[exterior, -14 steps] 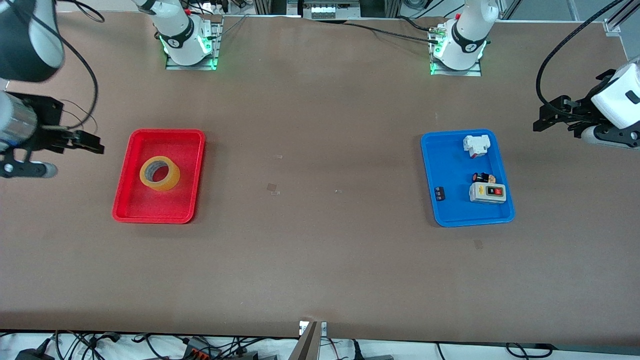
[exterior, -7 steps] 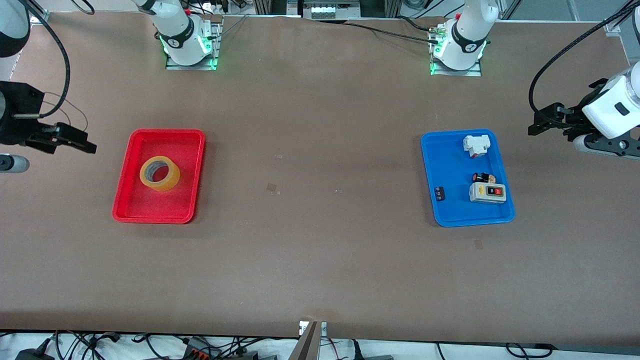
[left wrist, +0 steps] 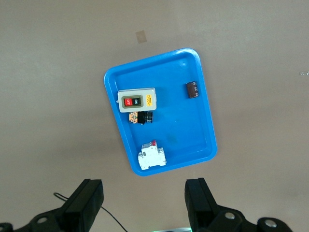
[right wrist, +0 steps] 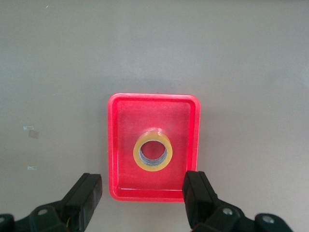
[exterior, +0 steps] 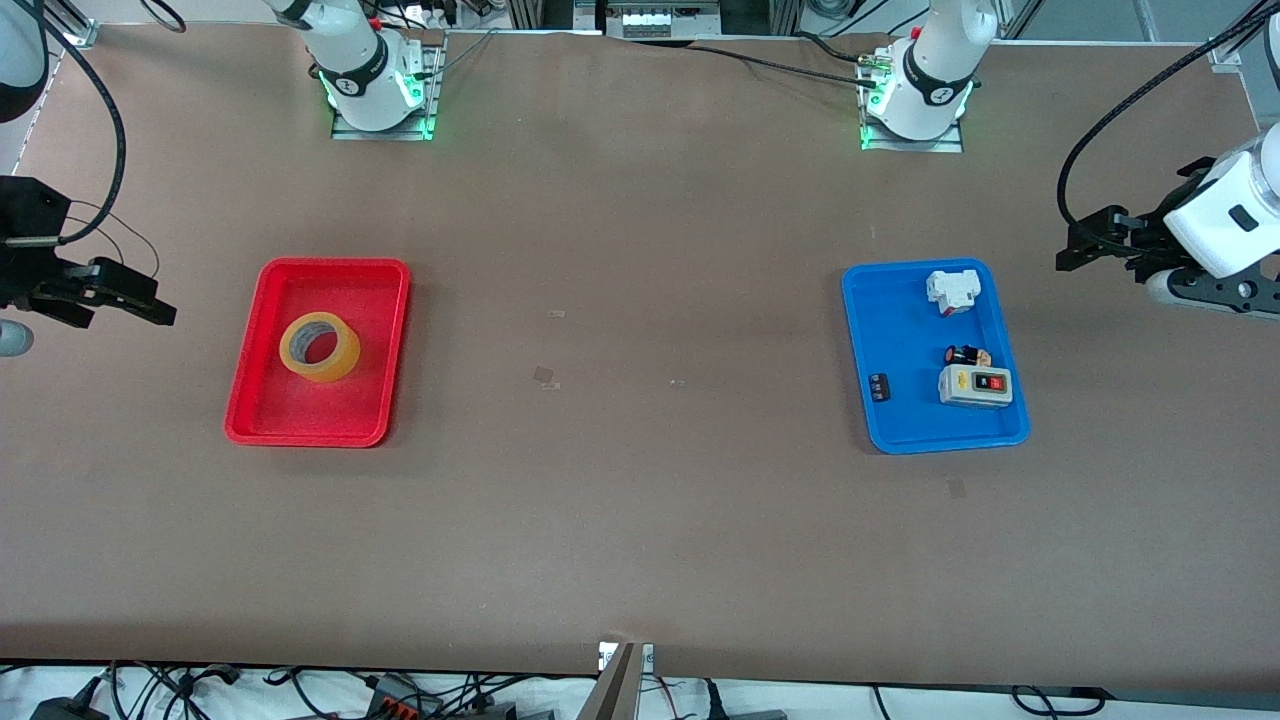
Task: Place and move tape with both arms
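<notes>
The yellow tape point(exterior: 320, 346) lies flat in the red tray point(exterior: 262, 408) toward the right arm's end of the table; it also shows in the right wrist view point(right wrist: 153, 155). My right gripper point(exterior: 135, 297) is open and empty, high above the bare table beside the red tray, at the table's end. In the right wrist view my right gripper point(right wrist: 143, 200) has its jaws wide apart. My left gripper point(exterior: 1085, 240) is open and empty, high above the table beside the blue tray point(exterior: 865, 330). In the left wrist view my left gripper point(left wrist: 143, 205) has its jaws wide apart.
The blue tray point(left wrist: 205, 125) holds a white breaker point(exterior: 953, 291), a grey switch box point(exterior: 975, 385) with red and black buttons, a small black and orange part point(exterior: 965, 355) and a small dark block point(exterior: 879, 387).
My right arm has swung away from the red tray toward the table's end, and its gripper sits lower in the front view. My left gripper moved slightly, then stayed still.
</notes>
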